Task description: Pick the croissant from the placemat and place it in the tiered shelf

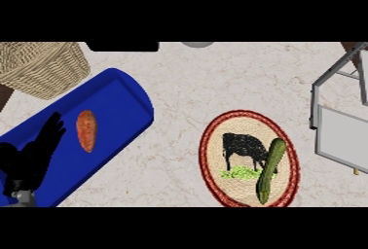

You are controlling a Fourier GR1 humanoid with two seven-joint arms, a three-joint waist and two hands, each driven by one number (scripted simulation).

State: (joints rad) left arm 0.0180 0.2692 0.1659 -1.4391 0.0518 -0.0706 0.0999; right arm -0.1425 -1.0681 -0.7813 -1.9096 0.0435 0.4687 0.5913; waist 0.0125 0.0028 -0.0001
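A round woven placemat with a red rim and a black cow picture lies at centre right. On its right half lies a long green cucumber, running slantwise; no croissant shows anywhere. The grey metal tiered shelf stands at the right edge, just right of the placemat. My left hand rests open at the lower left, fingers up, over the near end of a blue tray. It holds nothing and is far from the placemat. My right hand does not show.
A long blue tray lies slantwise at the left, with an orange sweet potato on it. A wicker basket stands at the back left. A dark object and a grey round thing sit at the far edge.
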